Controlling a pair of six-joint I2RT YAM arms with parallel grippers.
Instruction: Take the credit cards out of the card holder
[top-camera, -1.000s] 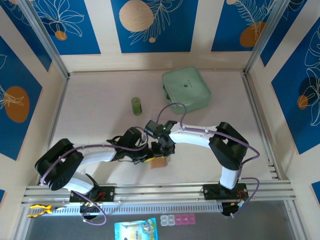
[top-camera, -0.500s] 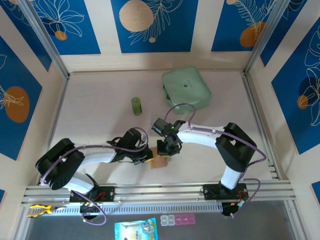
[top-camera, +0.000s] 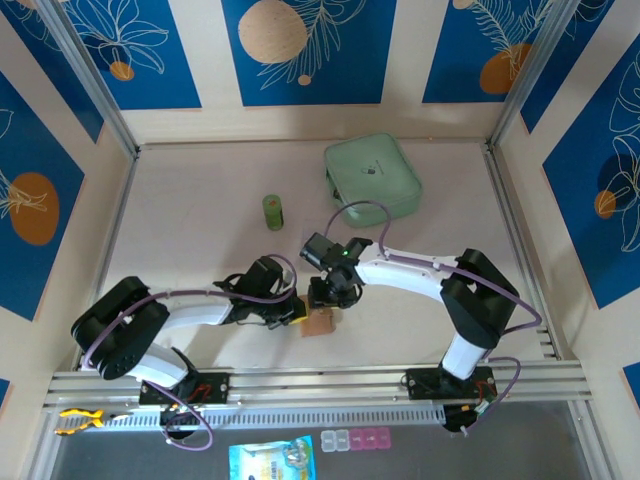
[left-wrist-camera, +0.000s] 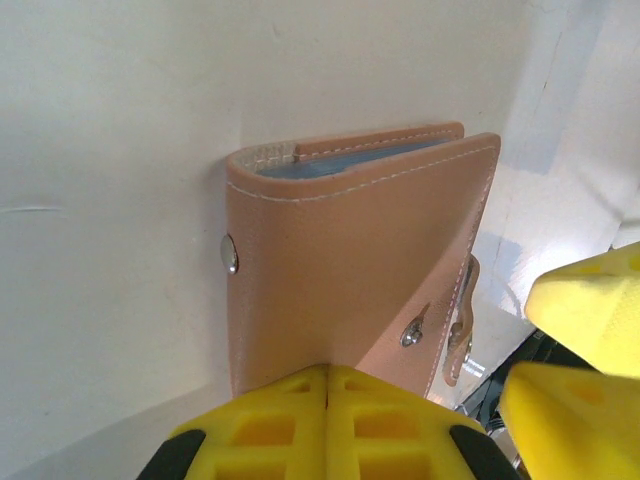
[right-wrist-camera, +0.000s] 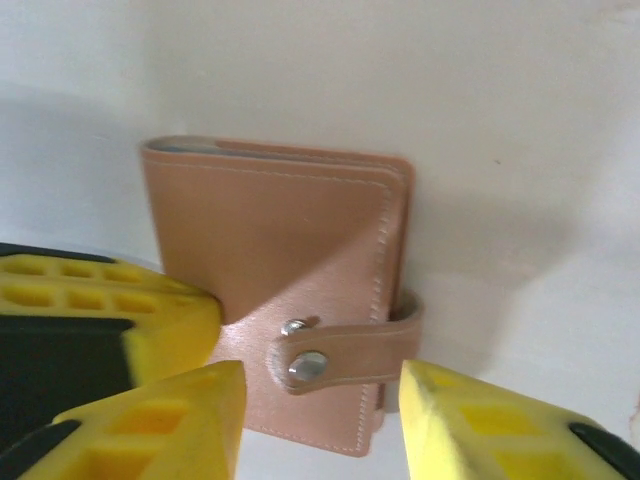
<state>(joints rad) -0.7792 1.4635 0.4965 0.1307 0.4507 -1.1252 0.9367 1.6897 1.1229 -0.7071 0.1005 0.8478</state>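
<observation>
Strap (right-wrist-camera: 345, 352) between parted right gripper (right-wrist-camera: 320, 388); left gripper (left-wrist-camera: 328, 390) seemingly pinches card holder (left-wrist-camera: 350, 260).

With the card holder (left-wrist-camera: 350, 250) closed, its inside is hidden. Its left edge is covered by the left gripper (left-wrist-camera: 328, 400), and part of its far side is masked by the right gripper (right-wrist-camera: 320, 400).

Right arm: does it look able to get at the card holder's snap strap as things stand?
Probably yes. The right gripper is open, its fingers either side of the uncovered strap; the shut left gripper sits at the opposite edge of the card holder.
</observation>
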